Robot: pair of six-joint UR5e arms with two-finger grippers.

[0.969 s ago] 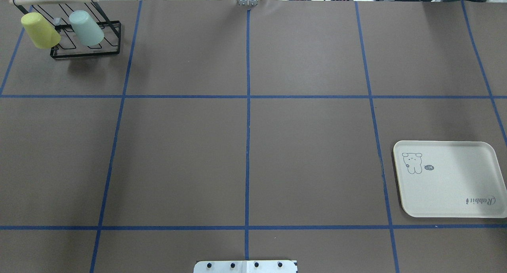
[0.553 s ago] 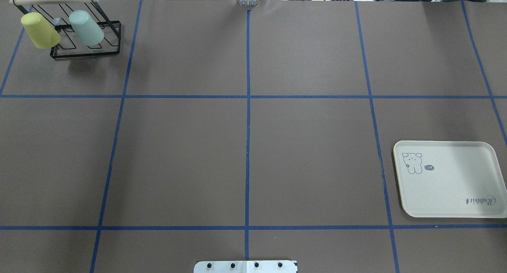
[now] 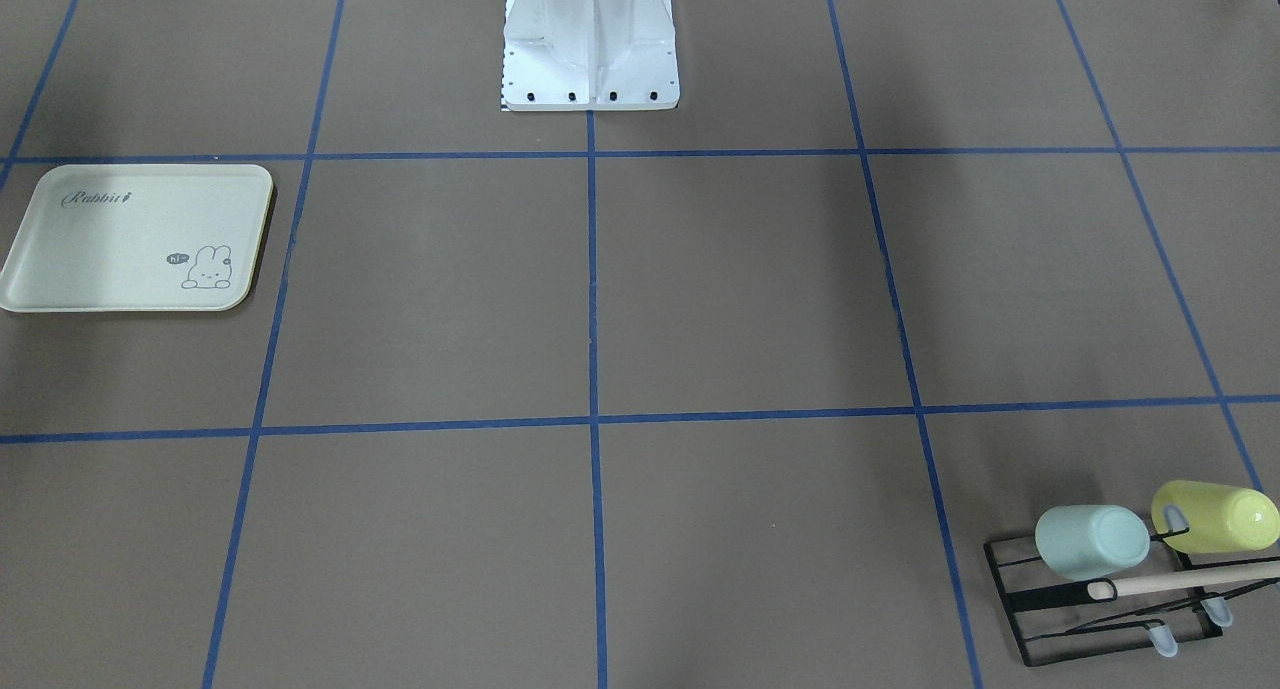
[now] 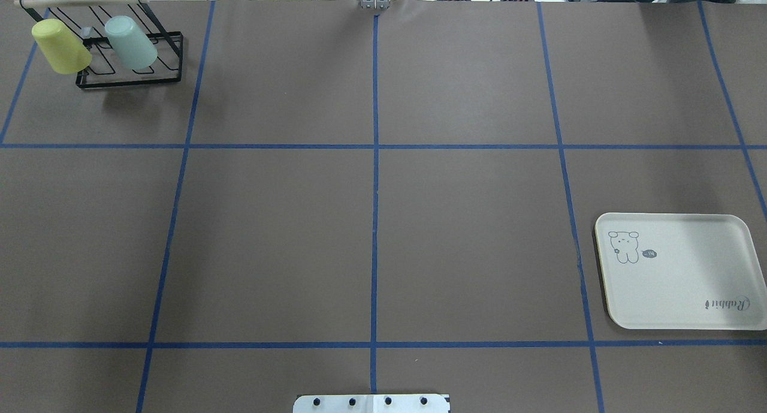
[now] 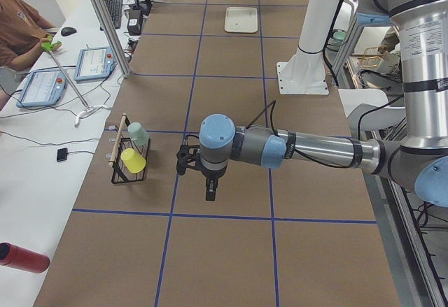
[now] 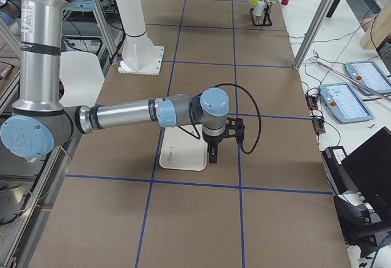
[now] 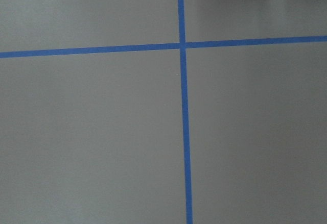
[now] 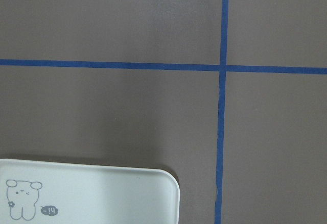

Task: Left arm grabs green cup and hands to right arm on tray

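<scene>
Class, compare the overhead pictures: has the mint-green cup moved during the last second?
No. The green cup sits at the same spot on the black wire rack, beside the yellow cup.

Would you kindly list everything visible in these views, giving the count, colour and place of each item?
Pale mint-green plastic cup: one, mint green, tilted on the rack, far-left table corner.
Yellow-green plastic cup: one, yellow-green, same rack, beside the mint one.
Black wire rack with wooden bar: one, black, far-left corner.
Cream rectangular tray with rabbit drawing: one, cream, near-right edge, nothing on it.
Brown table cover with blue tape grid: one, brown.
White mounting pedestal: one, white, near-centre edge.
Left arm: one, silver-grey, blue caps; left gripper above the table near the rack, state cannot be told.
Right arm: one, same colours; right gripper by the tray's edge, state cannot be told.
</scene>
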